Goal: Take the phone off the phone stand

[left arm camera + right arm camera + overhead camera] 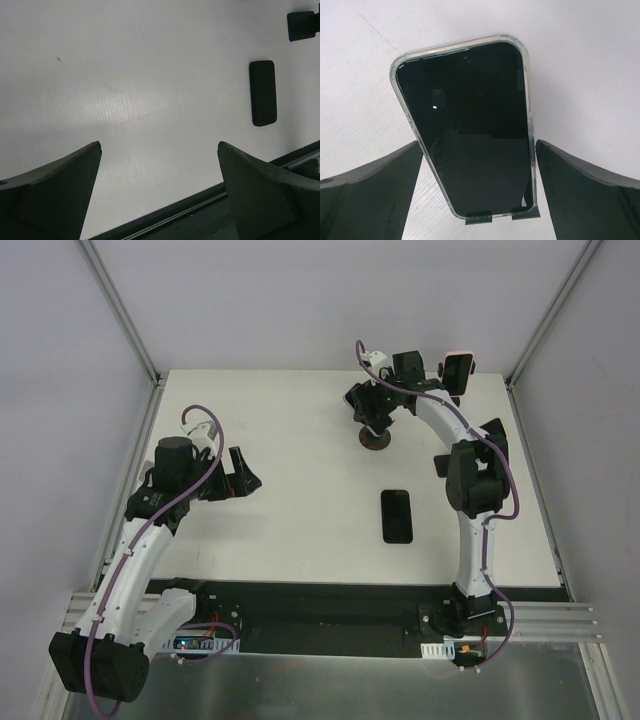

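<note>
Between the spread, empty fingers of the right gripper [479, 144] sits the black-screened phone in a clear glossy case [470, 145], leaning on the black phone stand [502, 216], bottom edge in its hooks. Probably rigid, light, slick, with fragile glass: pinch the long side edges mid-height. Left gripper [159, 145] open, empty, over white table [125, 75].
</note>
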You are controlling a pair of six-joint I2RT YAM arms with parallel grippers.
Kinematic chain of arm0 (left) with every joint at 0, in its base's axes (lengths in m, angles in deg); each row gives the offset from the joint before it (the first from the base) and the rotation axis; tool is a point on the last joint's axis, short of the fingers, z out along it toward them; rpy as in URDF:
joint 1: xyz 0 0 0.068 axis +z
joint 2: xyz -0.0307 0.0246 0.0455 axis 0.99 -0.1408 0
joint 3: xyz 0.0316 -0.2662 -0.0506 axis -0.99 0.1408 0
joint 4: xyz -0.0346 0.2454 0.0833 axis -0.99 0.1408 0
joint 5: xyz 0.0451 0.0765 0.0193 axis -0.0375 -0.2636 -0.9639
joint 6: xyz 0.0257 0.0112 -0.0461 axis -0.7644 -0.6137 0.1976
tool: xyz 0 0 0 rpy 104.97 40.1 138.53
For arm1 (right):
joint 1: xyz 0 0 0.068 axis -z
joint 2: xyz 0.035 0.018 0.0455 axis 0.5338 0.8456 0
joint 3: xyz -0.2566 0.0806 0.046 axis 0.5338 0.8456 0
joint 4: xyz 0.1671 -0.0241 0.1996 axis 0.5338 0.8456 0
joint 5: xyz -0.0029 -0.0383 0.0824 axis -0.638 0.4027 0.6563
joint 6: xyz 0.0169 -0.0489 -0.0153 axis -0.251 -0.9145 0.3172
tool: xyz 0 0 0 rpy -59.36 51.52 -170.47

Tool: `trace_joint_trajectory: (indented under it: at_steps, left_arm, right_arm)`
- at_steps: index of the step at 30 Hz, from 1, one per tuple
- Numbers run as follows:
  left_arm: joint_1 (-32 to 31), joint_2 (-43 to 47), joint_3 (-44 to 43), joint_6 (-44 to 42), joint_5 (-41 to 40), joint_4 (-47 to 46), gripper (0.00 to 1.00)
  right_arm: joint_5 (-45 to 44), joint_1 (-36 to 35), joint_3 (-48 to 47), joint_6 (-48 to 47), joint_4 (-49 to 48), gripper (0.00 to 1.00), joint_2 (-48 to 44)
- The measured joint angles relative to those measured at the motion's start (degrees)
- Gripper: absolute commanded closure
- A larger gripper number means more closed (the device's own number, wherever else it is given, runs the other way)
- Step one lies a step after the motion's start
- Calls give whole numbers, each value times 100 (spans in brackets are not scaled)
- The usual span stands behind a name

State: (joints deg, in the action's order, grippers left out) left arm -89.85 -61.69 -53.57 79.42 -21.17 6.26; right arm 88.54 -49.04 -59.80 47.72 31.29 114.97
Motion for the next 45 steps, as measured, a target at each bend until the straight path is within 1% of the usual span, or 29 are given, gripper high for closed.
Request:
trace_joint_trajectory:
  at_steps: [2,6,9,10,12,13,15,16,17,22,29,34,40,45]
  left_arm:
    - [0,0,20,2,2,-2,1]
    - [-2,-4,22,9,0,-2,1]
    - [-39,-4,55,13,2,-20,1]
    - [-42,-4,72,13,2,-31,1]
    - [-72,-9,105,17,0,-39,1]
    - [-72,-15,111,20,0,-39,1]
    - [-72,-26,116,20,0,-46,1]
    - [-72,-31,116,20,0,-52,1]
    - [-72,-37,116,20,0,-74,1]
    - [-72,-66,116,20,0,-153,1]
    - [-72,-74,118,17,-48,-188,1]
    - [-72,-55,170,4,-232,-258,1]
    - [-72,118,210,-144,-699,-262,1]
    - [-72,396,289,-273,-1394,-350,1]
  right_arm:
    - [-50,-11,0,-42,0,1,11]
    - [-164,-33,7,-92,20,8,17]
    - [-197,-33,17,-105,42,17,17]
    - [-199,-33,24,-109,39,22,17]
    - [-227,-35,31,-129,31,28,17]
    - [-236,-35,33,-127,31,33,13]
    - [-232,-35,44,-107,17,38,9]
    - [-234,-35,55,-105,0,42,2]
    - [-236,-35,90,-98,-31,43,-17]
    - [-264,-37,249,-46,-94,47,-136]
    - [-319,-42,490,144,-120,48,-404]
    - [-345,-63,597,337,-199,54,-741]
    - [-621,-208,780,588,-273,56,-1292]
    - [-1215,-595,1178,999,-188,55,-1921]
